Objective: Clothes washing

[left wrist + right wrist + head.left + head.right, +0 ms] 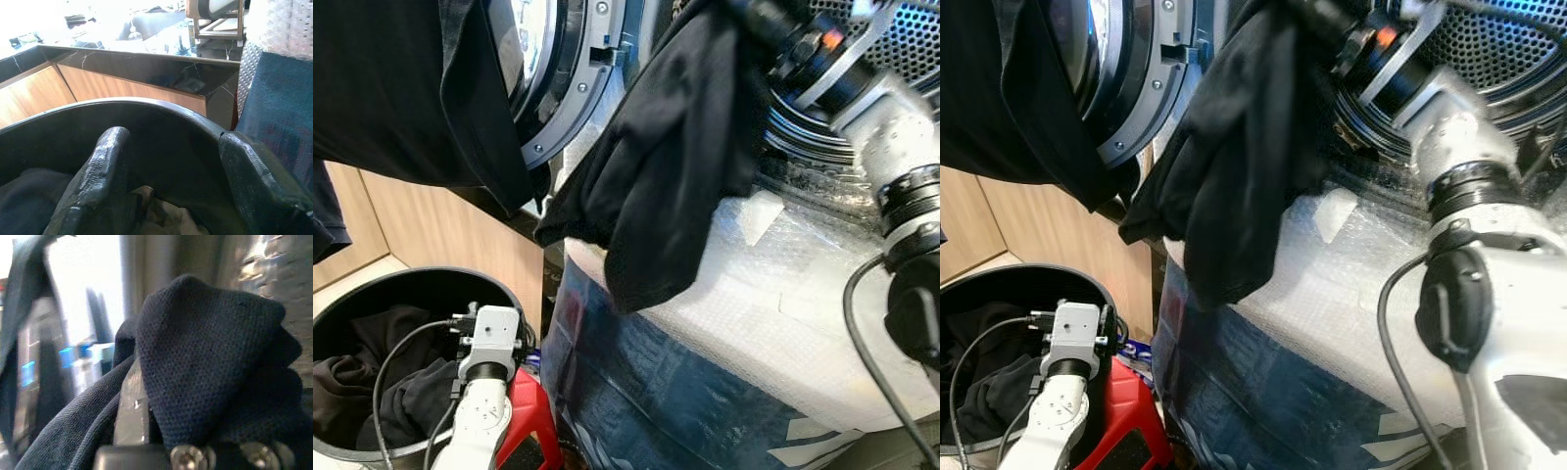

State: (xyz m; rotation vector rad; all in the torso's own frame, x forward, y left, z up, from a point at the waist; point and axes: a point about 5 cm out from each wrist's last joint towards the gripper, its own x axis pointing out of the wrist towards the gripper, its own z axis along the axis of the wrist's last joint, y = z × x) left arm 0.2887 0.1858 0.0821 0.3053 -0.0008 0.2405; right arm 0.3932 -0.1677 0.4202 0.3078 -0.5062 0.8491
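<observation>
The washing machine (862, 59) stands with its door (558, 69) swung open and its perforated drum exposed; the right gripper (146, 396) is raised at the drum's mouth, its fingers pinching a black garment (666, 166) that hangs down over the bubble-wrapped front of the machine, not yet inside the drum; another dark cloth (401, 88) drapes beside the door. Below and to the door's side of the machine, the black laundry basket (499, 284) holds more dark clothes (372, 392); the left gripper (176, 196) hovers over the basket's rim with its fingers spread and nothing between them. Judging from this, loading is under way, with one piece at the drum and several left in the basket.
</observation>
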